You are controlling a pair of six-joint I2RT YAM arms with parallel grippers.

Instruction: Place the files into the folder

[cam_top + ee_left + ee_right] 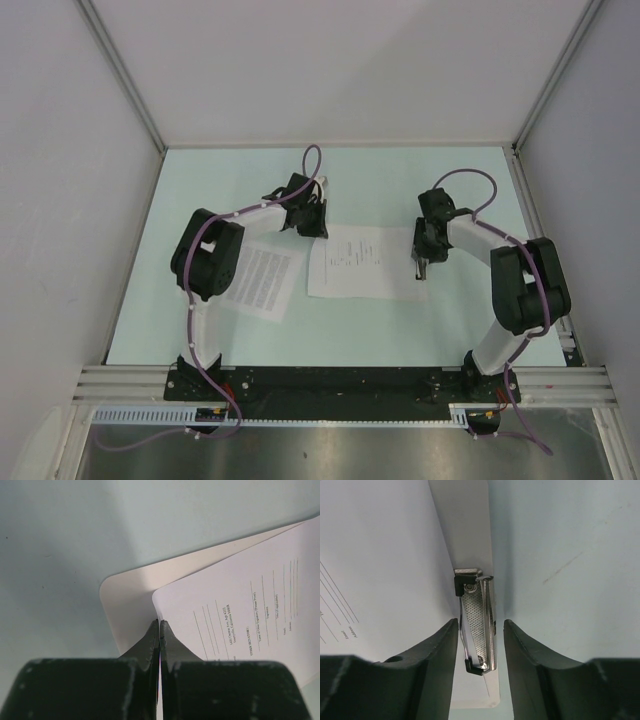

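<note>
The densely lined file point(265, 283) lies nearest, flat on the tabletop point(240, 180) at the near left, tilted, its left part hidden under the left arm and apart from the folder, so it is not yet filed. Just beyond it the sparser file point(365, 262) lies on top of the folder point(125, 597), skewed enough that a rounded corner and a strip of bare board show past the paper. At the folder's right short edge the right gripper point(480, 623) stands with its jaws spread to either side of the metal clip point(477, 625), with a gap on each side, likely placed to press the clip open so paper can slide beneath it. At the far left corner the left gripper point(159, 626) has its jaws pressed together, tips at the sheet's corner over the board, seemingly to pin or nudge the paper; whether any paper is caught between them I cannot tell. Bare tabletop lies beyond and to the right of the folder, well short of the enclosure walls, leaving room to slide the sheets.
</note>
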